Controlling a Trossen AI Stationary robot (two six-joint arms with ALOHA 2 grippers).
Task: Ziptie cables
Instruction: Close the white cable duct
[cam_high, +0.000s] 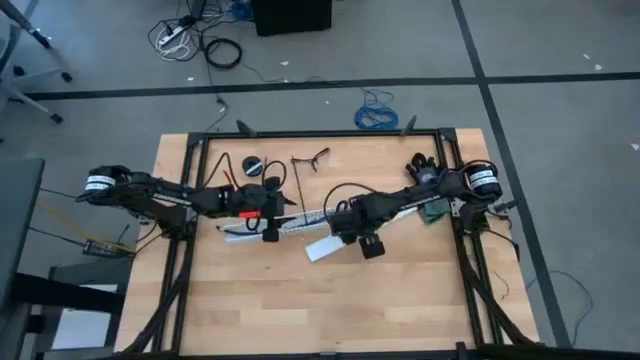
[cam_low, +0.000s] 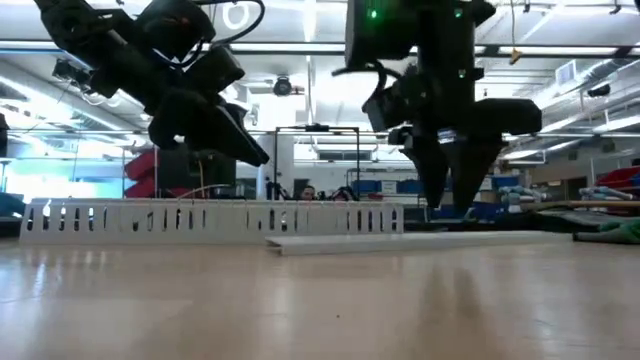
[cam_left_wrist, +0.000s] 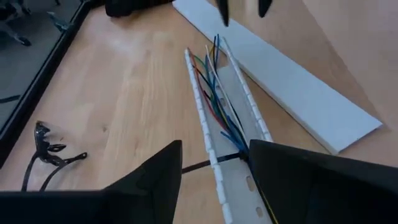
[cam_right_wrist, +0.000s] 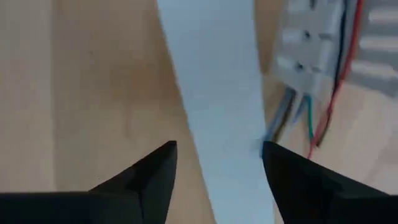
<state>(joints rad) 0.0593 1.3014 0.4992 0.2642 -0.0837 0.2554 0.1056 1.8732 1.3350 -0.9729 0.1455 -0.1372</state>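
Bare wood nearest the camera (cam_high: 330, 310), slotted strip (cam_high: 290, 226) and flat white cover (cam_high: 325, 247) crowd mid-table

No legible text, brand, number or sign appears in any view. White label bands (cam_high: 97, 184) wrap the rear housings of both arms in the high view, but any printing on them is too small to read. The background fixtures in the low view carry no readable signage.
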